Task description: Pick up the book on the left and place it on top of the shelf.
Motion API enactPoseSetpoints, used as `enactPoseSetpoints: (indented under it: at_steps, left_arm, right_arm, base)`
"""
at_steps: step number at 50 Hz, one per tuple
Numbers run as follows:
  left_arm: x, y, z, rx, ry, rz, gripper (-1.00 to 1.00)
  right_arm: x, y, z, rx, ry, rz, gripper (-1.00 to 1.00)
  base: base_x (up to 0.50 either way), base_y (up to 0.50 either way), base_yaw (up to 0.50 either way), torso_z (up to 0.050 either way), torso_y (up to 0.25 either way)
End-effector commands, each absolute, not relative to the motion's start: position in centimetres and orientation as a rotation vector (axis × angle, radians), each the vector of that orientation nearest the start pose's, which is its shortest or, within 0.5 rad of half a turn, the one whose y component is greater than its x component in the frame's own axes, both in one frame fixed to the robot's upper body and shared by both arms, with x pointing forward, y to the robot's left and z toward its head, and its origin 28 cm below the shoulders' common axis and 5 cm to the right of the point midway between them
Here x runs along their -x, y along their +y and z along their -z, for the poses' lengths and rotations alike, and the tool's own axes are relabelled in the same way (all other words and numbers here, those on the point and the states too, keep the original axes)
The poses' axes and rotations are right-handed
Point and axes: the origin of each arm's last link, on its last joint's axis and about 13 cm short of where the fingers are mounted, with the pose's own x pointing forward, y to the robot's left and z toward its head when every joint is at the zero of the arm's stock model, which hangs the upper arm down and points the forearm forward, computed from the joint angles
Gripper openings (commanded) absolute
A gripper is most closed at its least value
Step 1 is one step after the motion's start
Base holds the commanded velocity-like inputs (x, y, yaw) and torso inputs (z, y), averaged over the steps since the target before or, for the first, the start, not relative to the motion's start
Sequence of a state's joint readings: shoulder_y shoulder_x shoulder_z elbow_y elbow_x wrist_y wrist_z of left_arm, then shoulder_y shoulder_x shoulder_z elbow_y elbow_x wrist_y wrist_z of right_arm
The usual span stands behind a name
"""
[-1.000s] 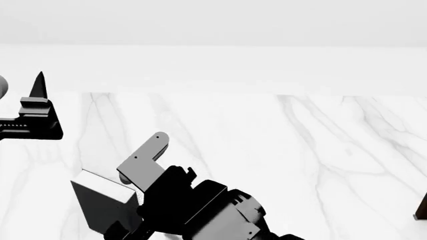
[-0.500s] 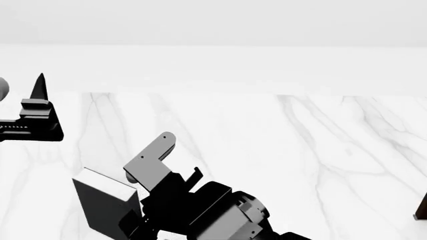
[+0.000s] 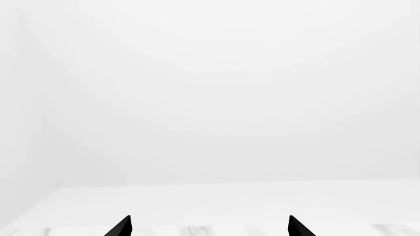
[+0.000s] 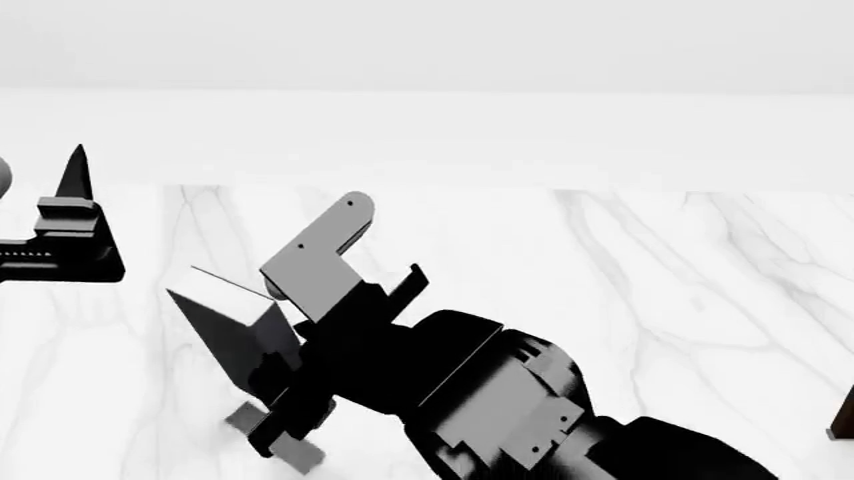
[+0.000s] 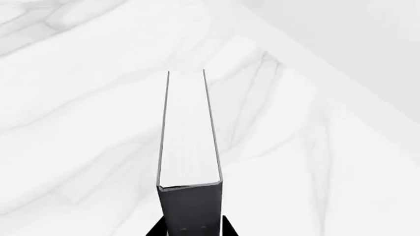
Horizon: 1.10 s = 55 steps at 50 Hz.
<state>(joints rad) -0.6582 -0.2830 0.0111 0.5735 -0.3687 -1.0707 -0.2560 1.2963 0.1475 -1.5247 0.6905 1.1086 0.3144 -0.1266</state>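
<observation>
My right claw [image 4: 274,335] is clamped on the book [image 4: 240,335], with one finger on each cover. In the right wrist view the book [image 5: 190,147] runs straight out from between my fingertips, its long axis in line with the claw and the white page edges up. From the head it hangs tilted over the desk [image 4: 641,260], low and to my left of centre, clear of the marble with its shadow under it.

My left claw [image 4: 67,215] idles at the far left with its tips apart and nothing between them. The left wrist view shows only two black tips [image 3: 125,227] against a blank wall.

The shelf is the relation that matters. I judge the dark sliver at the far right edge [image 4: 843,415] to be part of it, though too little shows to be sure. If so, the book lies well apart from it, across the whole desk, and the right arm is both the nearer one and the one holding the load.

Against a second ago, the book sits higher in the head view and my forearm has come further into the picture. The left arm has barely shifted.
</observation>
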Motion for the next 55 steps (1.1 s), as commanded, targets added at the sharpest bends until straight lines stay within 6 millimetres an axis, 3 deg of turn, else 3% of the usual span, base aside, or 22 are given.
enactPoseSetpoints:
  at_steps: [1, 8, 16, 33, 35, 45, 55]
  left_arm:
    - [-26.5, 23.9, -22.2, -0.069, -0.146, -0.066, 1.0]
    - [-26.4, 24.0, -22.1, -0.065, -0.149, -0.068, 1.0]
    - [-26.3, 24.1, -22.2, -0.062, -0.153, -0.07, 1.0]
    - [-26.3, 24.2, -22.3, -0.058, -0.158, -0.071, 1.0]
    - [-26.3, 24.2, -22.4, -0.057, -0.16, -0.071, 1.0]
    - [-26.2, 24.3, -22.4, -0.055, -0.161, -0.07, 1.0]
    - [-26.2, 24.2, -22.4, -0.054, -0.161, -0.068, 1.0]
  right_arm:
    - [-37.6, -2.8, -18.7, 0.448, 0.211, -0.742, -1.0]
    - [-37.4, -3.7, -21.2, 0.604, 0.095, -0.604, -1.0]
    - [-37.6, -4.5, -22.0, 0.802, -0.019, -0.41, -1.0]
    - [-40.6, -7.3, -24.7, 1.295, -0.262, 0.131, -1.0]
    - [-41.7, -8.2, -25.1, 1.421, -0.314, 0.277, -1.0]
    - [-43.5, -10.8, -26.4, 1.512, -0.24, 0.476, -1.0]
    - [-42.7, -14.4, -27.9, 1.575, -0.063, 0.671, -1.0]
  base:
    - [0.0, 0.0, 0.0, 0.0, 0.0]
    - [0.0, 0.0, 0.0, 0.0, 0.001]
    - [0.0, 0.0, 0.0, 0.0, 0.001]
    - [0.0, 0.0, 0.0, 0.0, 0.001]
    - [0.0, 0.0, 0.0, 0.0, 0.005]
    - [0.0, 0.0, 0.0, 0.0, 0.001]
    - [0.0, 0.0, 0.0, 0.0, 0.002]
